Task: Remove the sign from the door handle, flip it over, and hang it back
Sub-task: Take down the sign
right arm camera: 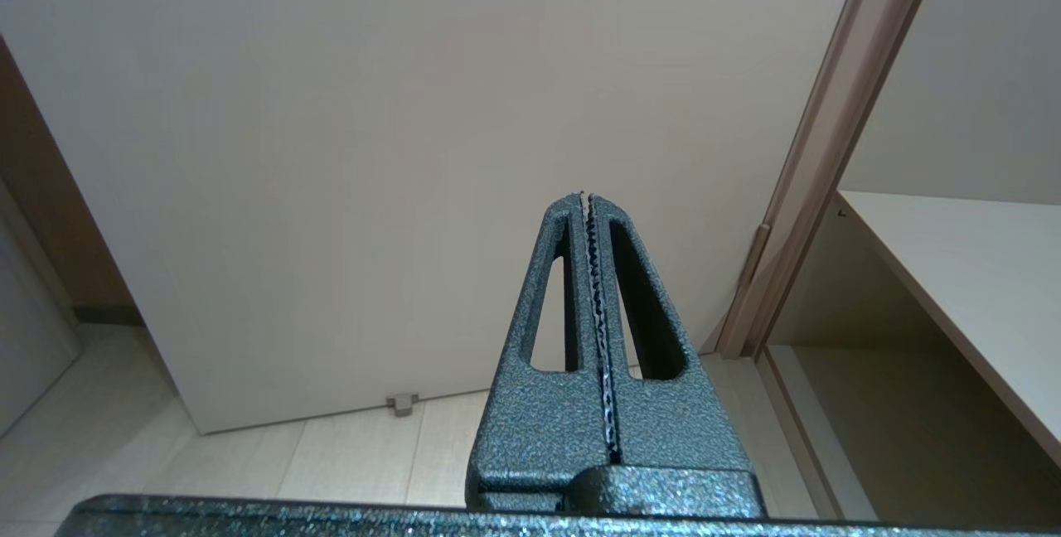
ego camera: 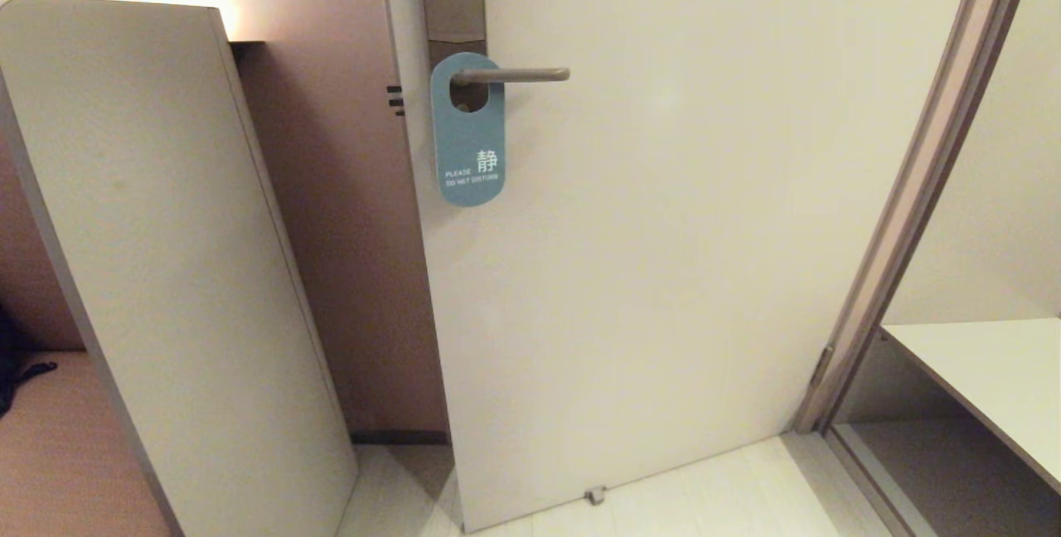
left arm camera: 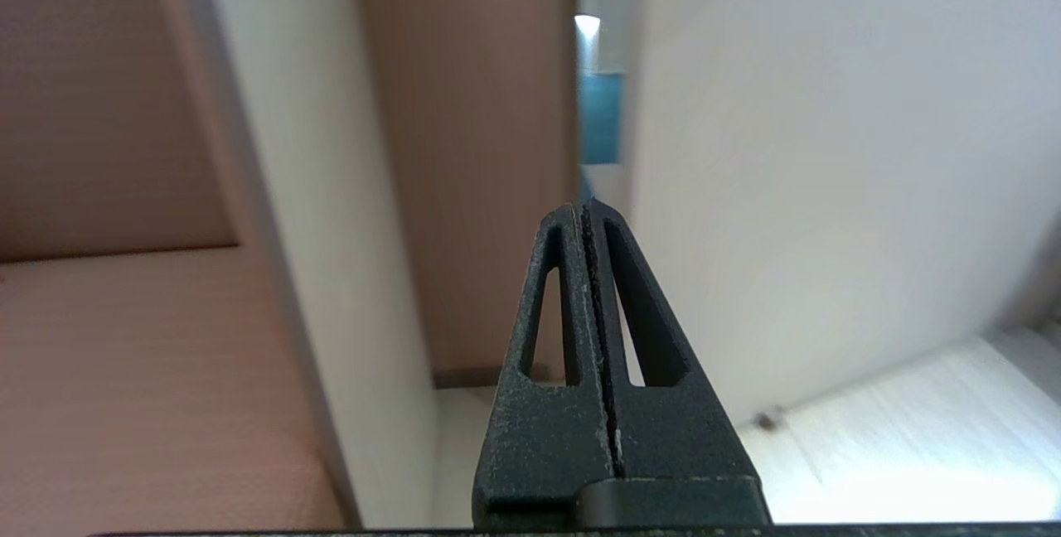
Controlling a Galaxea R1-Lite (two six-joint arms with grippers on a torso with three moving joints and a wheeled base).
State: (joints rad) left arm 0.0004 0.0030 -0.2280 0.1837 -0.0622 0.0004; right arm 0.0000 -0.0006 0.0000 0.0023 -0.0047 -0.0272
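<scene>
Head view first: door (ego camera: 663, 272) fills the middle, pale and plain, with a grey lever handle (ego camera: 518, 74) near 12 o'clock. My task's thing, the blue-grey door hanger sign (ego camera: 469, 135), hangs from that handle by its cut-out hole, flat against the door, its rounded lower end pointing to 6 o'clock. White lettering reads "PLEASE DO NOT DISTURB" beside a Chinese character. At 9 o'clock stands a tall pale panel (ego camera: 166, 272); between it and the door is a brownish wall (ego camera: 348, 272). At 3 o'clock runs the door frame (ego camera: 912, 189), and past it, toward 4 o'clock, a pale counter (ego camera: 995, 379). A small door stop (ego camera: 594, 495) sits at the door's bottom edge, near 6 o'clock. Neither of my arms shows in this view.

Left wrist view: my left tool (left arm camera: 590, 210) has its fingers pressed together, holding nothing. Beyond its tip, toward 12 o'clock, a blurred strip of the blue sign (left arm camera: 599, 118) shows at the door's edge, well apart from the tool.

Right wrist view: my right tool (right arm camera: 585, 199) is likewise closed tight and empty, pointing at the bare lower door (right arm camera: 414, 147). The door stop (right arm camera: 403, 403) lies at 7 o'clock, the counter (right arm camera: 978, 288) at 3 o'clock.
</scene>
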